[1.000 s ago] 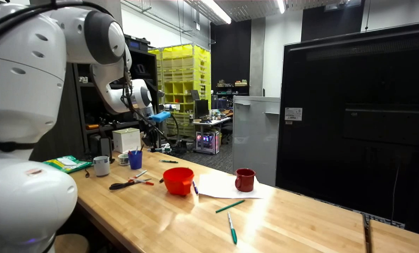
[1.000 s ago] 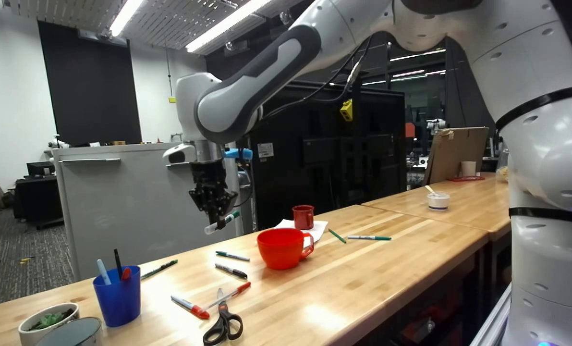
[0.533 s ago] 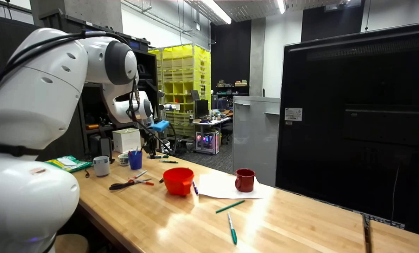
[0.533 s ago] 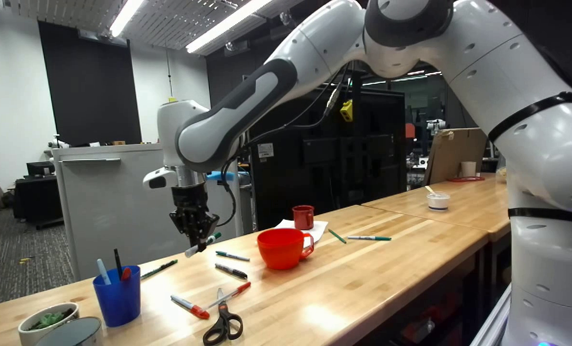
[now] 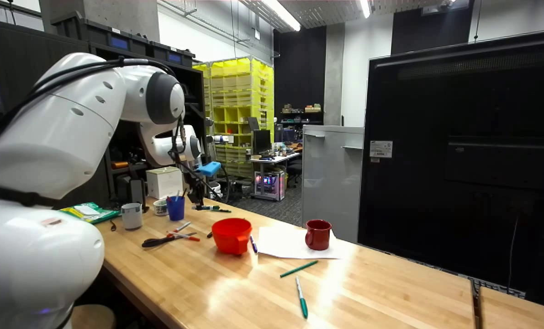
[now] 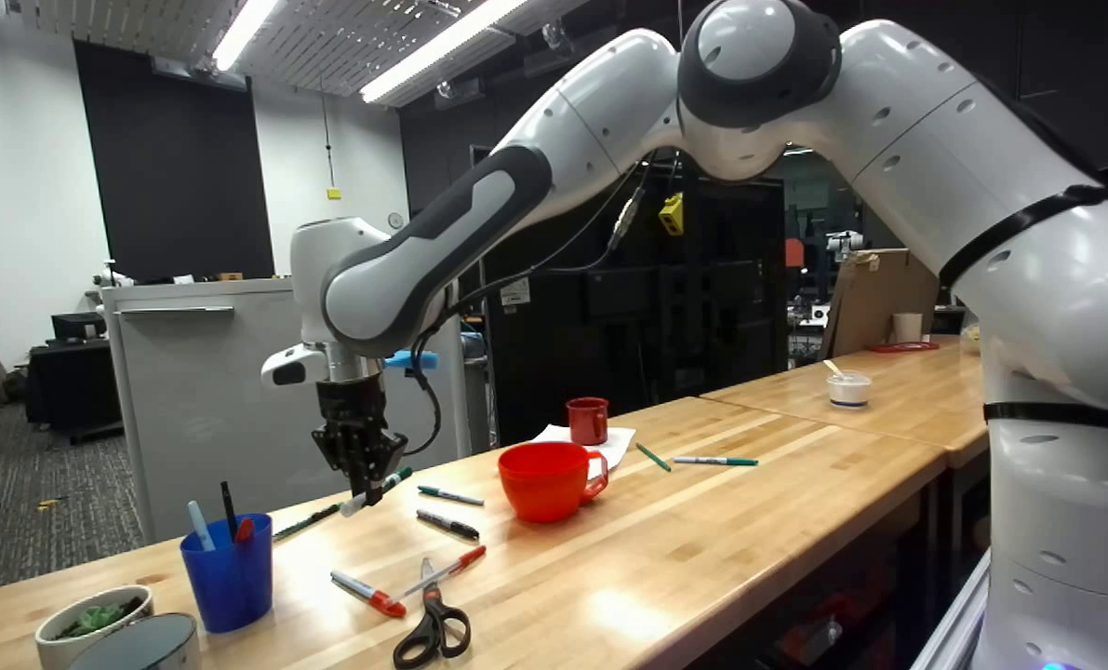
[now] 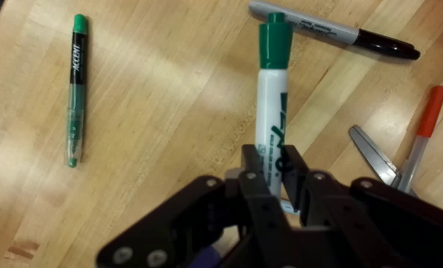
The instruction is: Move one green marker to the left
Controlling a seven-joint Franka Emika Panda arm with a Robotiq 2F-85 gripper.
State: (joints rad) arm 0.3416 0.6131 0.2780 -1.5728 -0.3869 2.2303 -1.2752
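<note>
Over the tabletop (image 7: 176,130), the green marker (image 7: 272,100) is pinched by the tool (image 7: 271,157), cap (image 7: 275,46) towards twelve o'clock in the wrist view; an Accent pen (image 7: 77,91) is seen at ten, a Sharpie (image 7: 338,32) at one.

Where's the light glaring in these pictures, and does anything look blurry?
In both exterior views, white glare patches on the wooden table, perhaps from the ceiling lights; in the wrist view, a softer sheen on the wood, the gripper dark and soft-edged, the green-capped marker crisper, and the "ACCENT" lettering on the green-and-black pen readable.
</note>
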